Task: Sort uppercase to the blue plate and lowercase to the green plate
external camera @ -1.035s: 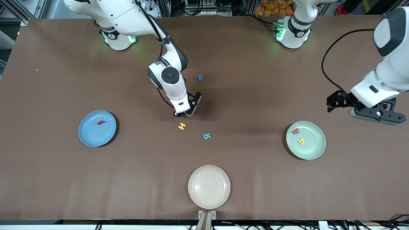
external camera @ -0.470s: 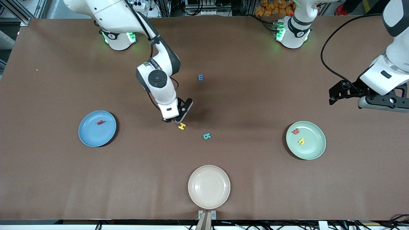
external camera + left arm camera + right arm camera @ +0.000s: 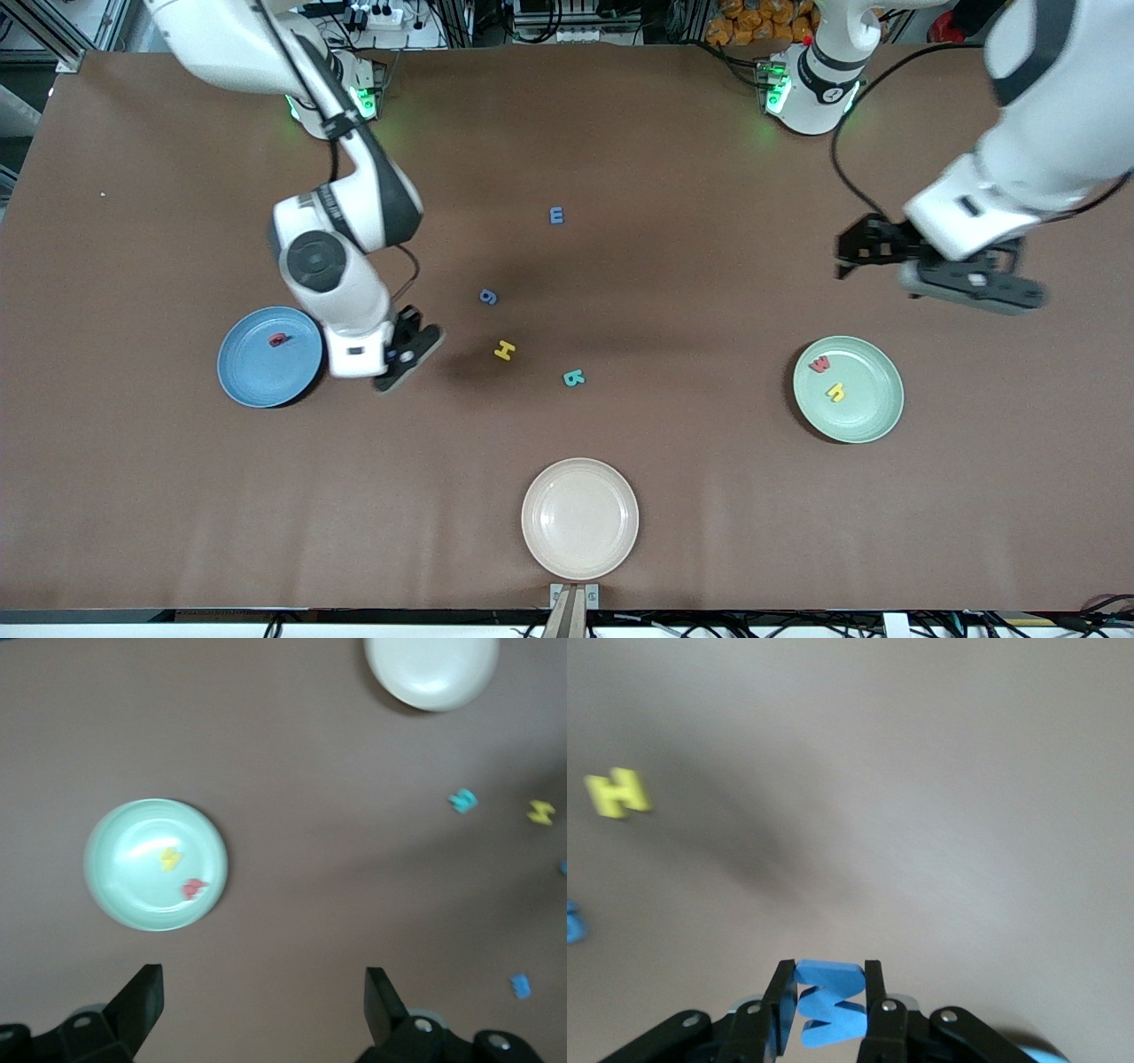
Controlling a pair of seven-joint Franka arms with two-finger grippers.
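Right gripper (image 3: 400, 353) clamped on blue M (image 3: 825, 1002), letter pinched edgewise between the fingers, carried in the air just beside the rim of blue plate (image 3: 257, 377). Left gripper (image 3: 262, 997) spread wide and empty, hanging above bare table between green plate (image 3: 864, 408) and the left arm's base.

Progress, judged from how things lie:
- Blue plate: holds red Q (image 3: 278, 339) only. Blue M about to join it, not yet released.
- Green plate: holds red w (image 3: 820, 363) and yellow h (image 3: 835, 391).
- Cream plate (image 3: 579, 549): bare, well away from both grippers.
- On the table toward the centre from the right gripper: yellow H (image 3: 504, 350), teal R (image 3: 574, 378), blue g (image 3: 488, 297), blue m (image 3: 556, 214).
- Roughly three of eight sorted, a fourth in transit; two capitals and two small letters outstanding.

Changes against the frames before:
- Right arm swung from beside yellow H toward blue plate, grip unchanged.
- Blue g now exposed where that arm stood.
- Left arm drawn in toward the table centre, away from the table's end.
- Letters on both plates unmoved.
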